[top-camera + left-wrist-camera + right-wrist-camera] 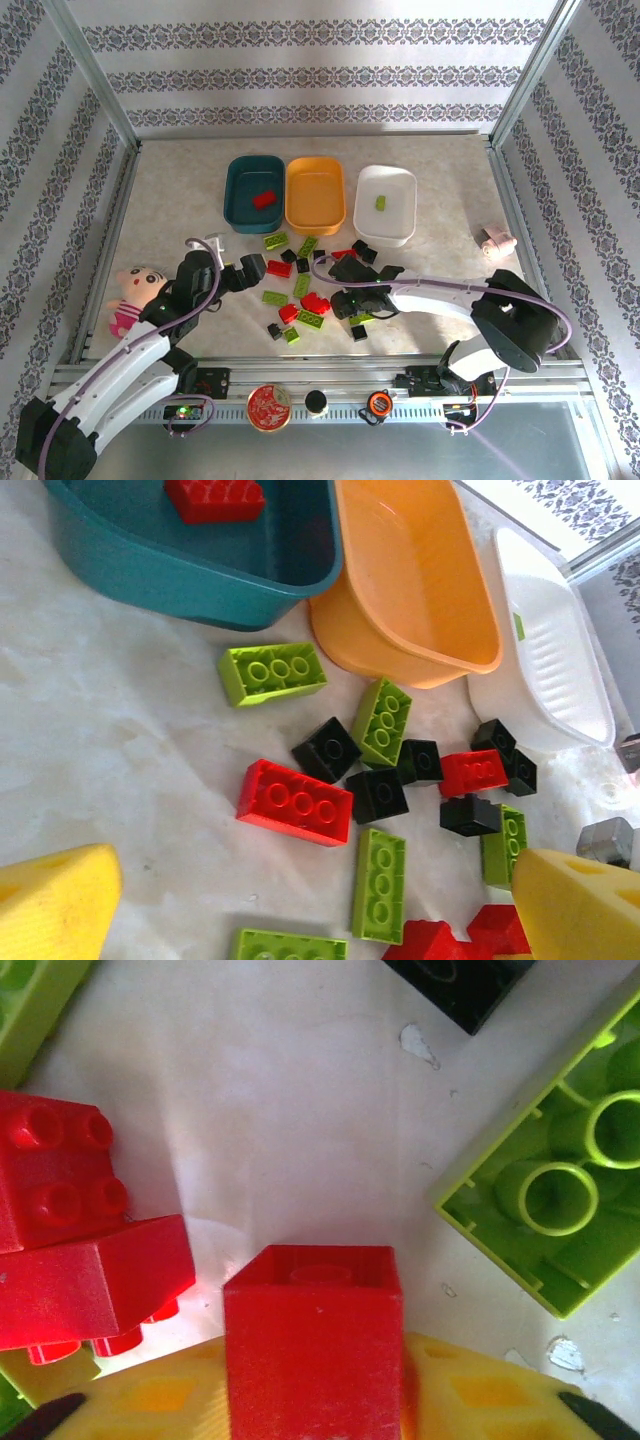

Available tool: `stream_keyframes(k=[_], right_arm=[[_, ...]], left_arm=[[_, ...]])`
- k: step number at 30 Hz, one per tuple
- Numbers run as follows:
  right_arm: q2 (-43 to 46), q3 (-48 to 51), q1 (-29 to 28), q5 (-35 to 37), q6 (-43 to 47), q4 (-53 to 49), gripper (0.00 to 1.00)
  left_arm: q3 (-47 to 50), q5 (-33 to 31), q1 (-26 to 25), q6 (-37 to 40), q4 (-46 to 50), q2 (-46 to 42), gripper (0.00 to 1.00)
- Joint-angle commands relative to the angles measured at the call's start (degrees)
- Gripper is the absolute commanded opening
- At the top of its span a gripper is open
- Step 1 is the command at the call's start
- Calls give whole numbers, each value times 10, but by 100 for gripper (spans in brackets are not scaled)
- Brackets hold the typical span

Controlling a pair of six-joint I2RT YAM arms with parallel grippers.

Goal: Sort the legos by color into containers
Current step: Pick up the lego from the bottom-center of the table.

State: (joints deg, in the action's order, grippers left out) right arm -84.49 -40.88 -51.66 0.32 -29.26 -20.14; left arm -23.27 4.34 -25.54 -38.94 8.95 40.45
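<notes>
1. R arm: your right pincer (342, 300) is clamped on a small red brick (312, 1350), w/ yellow pads either side of it. From the wrist view you can't tell whether the brick is clear of the table (440, 200).
2. Key relation: the teal tray (248, 178) already holds one red piece (264, 199), so red prob. goes there. From the right pincer that tray lies far and to the left, beyond the loose legos (303, 285).
3. The white tray (395, 228) holds one lime brick (381, 203), so green goes there. The orange tray (315, 195), between the other two, is bare, so black goes there by elimination. That's my judgement.
4. L arm: your left pincer (252, 270) is spread wide w/ nothing between the fingers. It sits at the left edge of the pile, just near of the teal tray, so the L arm is the closer one to teal.
5. An oblong red brick (296, 802) lies ahead of the left pincer. Its long axis runs roughly along the finger-to-finger line, so closing as-is would span its length. A wrist turn would prob. be needed to take the short side.
6. Risk: the R carry toward teal crosses the L arm's area, so watch for a clash.
7. Writing: nothing readable on the studs or trays. The round red disc (269, 407) at the near edge shows pattern only.
</notes>
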Motion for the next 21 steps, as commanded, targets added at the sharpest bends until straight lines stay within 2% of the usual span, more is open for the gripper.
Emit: stream_keyframes(k=[1,5,8,10,15,21], right_arm=[[10,-6,-8,2,9,11,33],[63,-18,-8,0,25,-13,24],[95,-53,-5,-5,47,-17,22],[85,-93,4,-22,66,-5,22],[-37,-239,25,-57,102,51,21],[-231,-468,54,-95,119,44,21]], left_arm=[[-24,-39,-3,27,51,-28,100],[-33,-71,-3,33,86,-52,100],[-32,-82,-3,35,100,-69,100],[-24,-84,-3,32,101,-80,100],[-9,-72,-3,19,102,-94,100],[3,-45,-3,2,105,-98,100]])
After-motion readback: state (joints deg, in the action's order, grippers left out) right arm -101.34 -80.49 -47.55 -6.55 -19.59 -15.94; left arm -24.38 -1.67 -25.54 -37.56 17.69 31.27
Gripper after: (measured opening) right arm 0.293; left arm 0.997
